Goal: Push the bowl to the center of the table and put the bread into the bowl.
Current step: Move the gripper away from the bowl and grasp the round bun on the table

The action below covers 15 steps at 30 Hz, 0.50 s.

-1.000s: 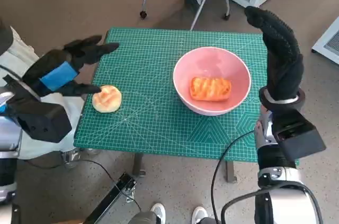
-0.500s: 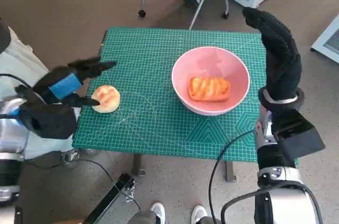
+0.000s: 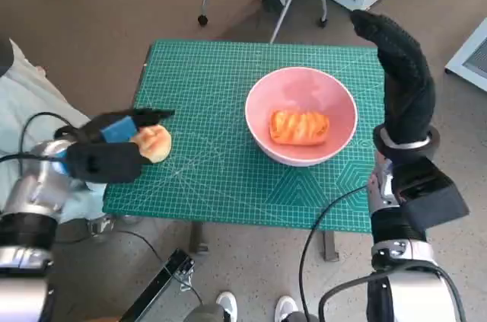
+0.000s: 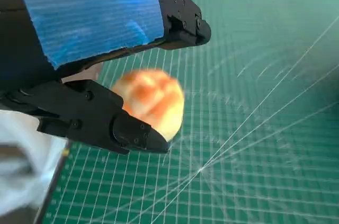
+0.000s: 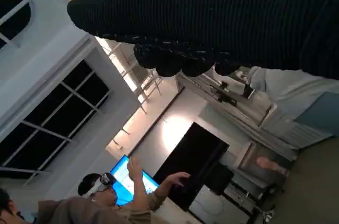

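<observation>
So the bread roll [image 3: 154,142] is sitting near the desk [image 3: 228,177] edge farthest from the pink bowl [image 3: 301,115], and the left robot hand [image 3: 106,147] is right on top of it, way nearer than the other one. In the left wrist view the roll [image 4: 151,100] is lying between the upper fingers [image 4: 180,20] and the lower one [image 4: 100,123], with the fingers spread on either side of it; I can't tell if they're actually touching it, so I'm calling that robot hand open and straddling the roll, not gripping yet. The roll is round, so there's no real long axis to worry about. From the roll, the bowl is lying straight across the mat, already holding a glazed pastry [image 3: 299,127]. The right robot hand [image 3: 401,78] is hanging upright just beside the bowl's outer side, holding nothing, fingers looking loosely together. My guess is the left side is handling the pickup.
</observation>
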{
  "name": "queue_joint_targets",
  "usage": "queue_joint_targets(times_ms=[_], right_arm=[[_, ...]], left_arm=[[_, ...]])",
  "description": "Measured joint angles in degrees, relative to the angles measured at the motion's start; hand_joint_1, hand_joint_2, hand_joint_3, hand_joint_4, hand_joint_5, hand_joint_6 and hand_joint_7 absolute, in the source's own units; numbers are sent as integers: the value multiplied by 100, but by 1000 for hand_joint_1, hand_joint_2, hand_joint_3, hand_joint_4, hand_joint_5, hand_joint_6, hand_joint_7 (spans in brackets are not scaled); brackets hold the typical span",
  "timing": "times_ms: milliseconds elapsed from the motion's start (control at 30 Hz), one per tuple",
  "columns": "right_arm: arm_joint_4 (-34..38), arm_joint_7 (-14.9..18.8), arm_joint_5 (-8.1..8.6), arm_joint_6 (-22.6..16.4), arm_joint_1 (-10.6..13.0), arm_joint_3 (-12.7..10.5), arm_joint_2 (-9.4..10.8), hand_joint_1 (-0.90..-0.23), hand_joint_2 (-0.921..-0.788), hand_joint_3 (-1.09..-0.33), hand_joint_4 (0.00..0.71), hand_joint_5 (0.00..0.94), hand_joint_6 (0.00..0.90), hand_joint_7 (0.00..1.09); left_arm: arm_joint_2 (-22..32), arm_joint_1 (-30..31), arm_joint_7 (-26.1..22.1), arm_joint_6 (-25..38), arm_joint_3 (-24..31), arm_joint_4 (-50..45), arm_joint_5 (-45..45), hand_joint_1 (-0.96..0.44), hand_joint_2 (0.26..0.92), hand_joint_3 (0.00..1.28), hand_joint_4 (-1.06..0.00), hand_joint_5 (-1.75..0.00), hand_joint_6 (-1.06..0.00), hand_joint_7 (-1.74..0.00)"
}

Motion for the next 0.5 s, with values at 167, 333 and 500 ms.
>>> queue_joint_targets(times_ms=[167, 333, 500], right_arm=[[-45, 0, 8, 6, 6, 0, -7, -566, -921, -688, 329, 0, 26, 813], [-84, 16, 16, 20, 20, 2, -9, -573, -921, -681, 327, 0, 28, 813], [-137, 60, 41, 50, 44, 2, -10, -582, -921, -672, 322, 0, 29, 812]], left_arm=[[-147, -264, 167, 89, -316, 574, 321, -112, 838, 11, -366, -42, -459, -52], [-253, -480, 603, 169, -623, 959, 678, -84, 891, 21, -641, -127, -676, -146], [-249, -562, 989, 72, -723, 1071, 796, -14, 916, 107, -632, -1057, -574, -1049]])
